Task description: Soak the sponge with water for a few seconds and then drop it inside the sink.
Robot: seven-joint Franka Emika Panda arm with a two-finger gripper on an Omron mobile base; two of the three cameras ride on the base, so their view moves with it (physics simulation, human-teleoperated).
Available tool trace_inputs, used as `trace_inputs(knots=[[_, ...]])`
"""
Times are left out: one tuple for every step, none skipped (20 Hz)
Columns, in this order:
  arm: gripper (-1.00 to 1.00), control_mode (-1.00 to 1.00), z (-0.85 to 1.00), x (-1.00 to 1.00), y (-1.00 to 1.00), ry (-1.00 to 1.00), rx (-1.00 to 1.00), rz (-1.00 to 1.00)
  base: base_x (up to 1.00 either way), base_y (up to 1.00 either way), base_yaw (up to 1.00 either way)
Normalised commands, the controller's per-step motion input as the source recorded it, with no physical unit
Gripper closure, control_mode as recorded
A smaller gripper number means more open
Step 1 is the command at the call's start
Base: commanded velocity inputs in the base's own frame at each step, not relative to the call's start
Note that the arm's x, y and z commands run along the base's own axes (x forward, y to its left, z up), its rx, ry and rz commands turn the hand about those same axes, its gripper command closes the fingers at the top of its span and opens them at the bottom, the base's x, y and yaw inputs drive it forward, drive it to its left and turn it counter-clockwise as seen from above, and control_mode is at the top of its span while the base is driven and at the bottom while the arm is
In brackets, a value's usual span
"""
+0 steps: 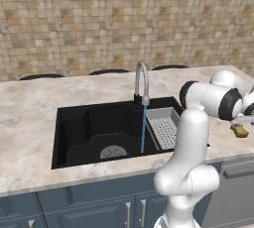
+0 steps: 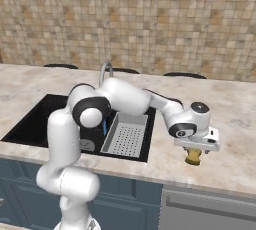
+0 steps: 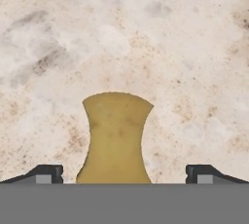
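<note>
Sink (image 1: 74,133) recessed toward the left part of the surface (image 1: 30,108), black basin, round grey drain at its floor. Faucet (image 1: 141,81) curved over the back rim, water (image 1: 143,128) already running in a thin blue stream down to the basin floor beside the drain. Grey strainer tray (image 1: 166,128) seated in the right end of the sink, just beside the stream. Further right, past the sink's right rim and near the front edge of the surface, sponge (image 2: 193,157) lying on the bare stone, well apart from the water. End effector (image 2: 196,150) poised directly over the sponge, pointing down. In the hand view, both dark tips spread wide, one on either side of the sponge (image 3: 115,138) with clear stone showing between each tip and the block; nothing pinched yet. Step in hand, by judgement: the pick-up, first of the task, with soaking and dropping both still undone. Next move likely calls for lowering straight down until the tips bracket the block, then pressing together across its narrow waist. Soft block, so likely to give under the squeeze; a firm, centred grip needed to avoid slipping out. After that, a lift and a long carry leftward over the strainer tray to reach the stream.
</note>
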Motion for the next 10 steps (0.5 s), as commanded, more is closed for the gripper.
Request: trace_inputs(knots=[[-1.00,-1.00,0.00,0.07,-0.26,0.00,0.01,0.00,0.00,0.00,0.00],[-1.00,-1.00,0.00,0.01,-0.21,0.00,0.01,0.00,0.00,0.00,0.00],[-1.00,-1.00,0.00,0.00,-0.19,0.00,0.01,0.00,0.00,0.00,0.00],[-1.00,-1.00,0.00,0.00,-0.09,0.01,0.00,0.00,0.00,0.00,0.00],[-1.00,-1.00,0.00,0.00,0.00,0.02,0.00,0.00,0.00,0.00,0.00],[-1.00,-1.00,-0.01,0.00,0.00,0.02,0.00,0.00,0.00,0.00,0.00],[-1.00,-1.00,-0.02,0.00,0.00,0.01,0.00,0.00,0.00,0.00,0.00],[-1.00,-1.00,-0.01,0.00,0.00,0.00,0.00,0.00,0.00,0.00,0.00],[-1.00,-1.00,0.00,0.00,0.00,0.00,0.00,0.00,0.00,0.00,0.00],[-1.00,-1.00,0.00,0.00,0.00,0.00,0.00,0.00,0.00,0.00,0.00]])
